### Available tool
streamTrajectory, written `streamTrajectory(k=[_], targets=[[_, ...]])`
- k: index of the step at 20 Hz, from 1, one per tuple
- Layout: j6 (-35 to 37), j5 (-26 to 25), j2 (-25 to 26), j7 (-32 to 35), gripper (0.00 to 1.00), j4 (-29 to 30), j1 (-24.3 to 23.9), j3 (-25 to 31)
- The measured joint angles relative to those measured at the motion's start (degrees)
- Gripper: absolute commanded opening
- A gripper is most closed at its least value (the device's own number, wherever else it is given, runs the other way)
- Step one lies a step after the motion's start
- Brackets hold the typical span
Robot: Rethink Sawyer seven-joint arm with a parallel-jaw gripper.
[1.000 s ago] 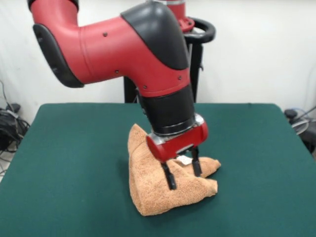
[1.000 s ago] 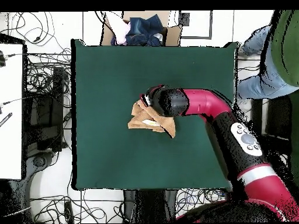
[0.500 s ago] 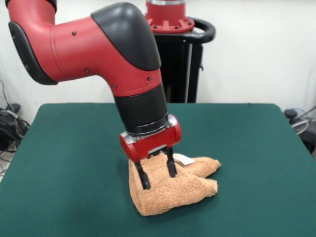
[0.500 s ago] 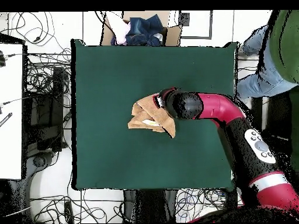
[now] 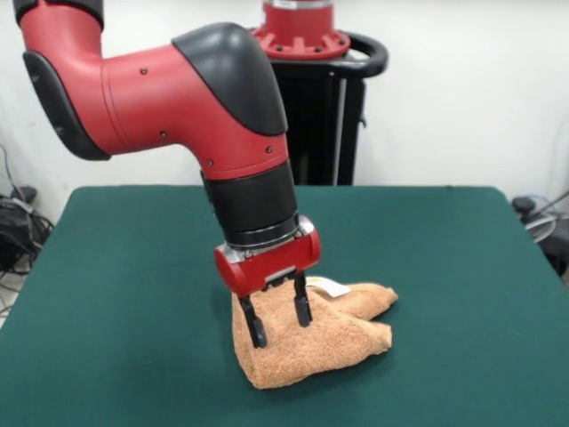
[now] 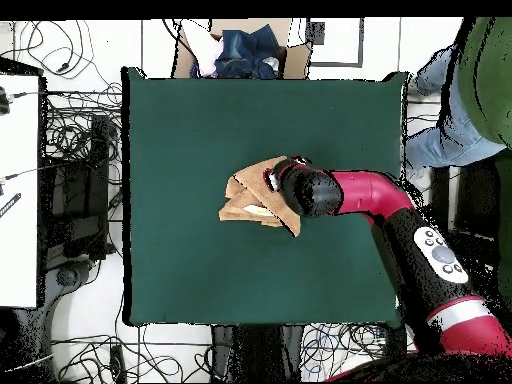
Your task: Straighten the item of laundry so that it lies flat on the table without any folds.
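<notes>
Looking at the front view, your gripper (image 5: 277, 321) has its jaws spread and sits right over the bunched-up towel (image 5: 307, 334), near the middle of the table (image 5: 133, 267), so nothing's pinched yet. Close there and you'll probably grab several stacked layers, dragging the whole lump instead of opening a fold. From overhead, the arm hides one side of the towel (image 6: 250, 195), so you can't tell which edge is free.

Towel (image 5: 307, 342) bunched on green counter (image 5: 462, 294).
Orange-tan terry, crumpled in a folded heap near counter's middle, peaked at one end, two layered corners tapering out the other; small white tag (image 5: 331, 286) on top.
</notes>
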Motion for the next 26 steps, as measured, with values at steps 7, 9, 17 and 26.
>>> streamTrajectory(k=[7,9,17,26], targets=[[-1.8,-0.3,0.0,0.0,1.0,2.4,0.0,-0.1],[-1.8,-0.3,0.0,0.0,1.0,2.8,0.0,-0.2],[-1.9,-0.3,-1.0,0.0,1.0,4.4,0.1,-1.7],[-2.9,-0.3,-1.8,0.0,1.0,5.8,1.1,-3.9]])
